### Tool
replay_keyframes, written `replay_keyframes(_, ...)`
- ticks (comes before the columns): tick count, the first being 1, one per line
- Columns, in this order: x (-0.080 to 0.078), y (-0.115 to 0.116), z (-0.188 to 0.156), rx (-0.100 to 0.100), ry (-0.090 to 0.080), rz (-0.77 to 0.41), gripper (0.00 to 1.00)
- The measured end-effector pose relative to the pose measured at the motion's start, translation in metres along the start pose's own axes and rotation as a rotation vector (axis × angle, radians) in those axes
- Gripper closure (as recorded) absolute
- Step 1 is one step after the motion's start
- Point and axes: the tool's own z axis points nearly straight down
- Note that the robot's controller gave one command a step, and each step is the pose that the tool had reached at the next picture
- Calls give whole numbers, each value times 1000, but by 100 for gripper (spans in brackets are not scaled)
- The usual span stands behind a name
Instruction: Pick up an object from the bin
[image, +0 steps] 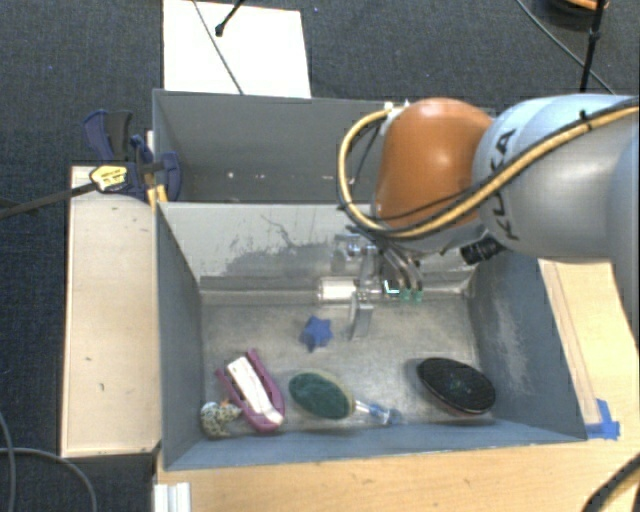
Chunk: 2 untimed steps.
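Bin of grey metal (250, 150), seen from above, with steep walls and a scuffed floor. From 3 o'clock a thick silver robot arm (565, 180) reaches in, with a rounded orange cover (425, 160) at its wrist and yellow and black cables looped round it. Below the cover the hand (360, 305) hangs over the far half of the floor, toward 12 o'clock from the floor's middle. Whether the hand is released or clenched cannot be told from this angle.

Nearest to the hand is a small blue crumpled piece (316, 333), lying on the floor near its middle, just beside the hand at its 8 o'clock and apart from everything else.

Along the near wall lie the other things. At 4 o'clock sits a flat black round disc (456, 385). At 6 o'clock lies a dark green oval pad (320, 395), with a thin clear stick with a blue tip (374, 410) just beside it at its 4 o'clock. At 8 o'clock is a purple curved item with a white strip (255, 392), and in the near corner beside it a speckled pale lump (218, 420).
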Motion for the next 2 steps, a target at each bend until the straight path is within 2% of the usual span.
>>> replay_keyframes(1,87,27,78,1,5,-108,0)
replay_keyframes(2,101,33,108,-1,-12,-44,0)
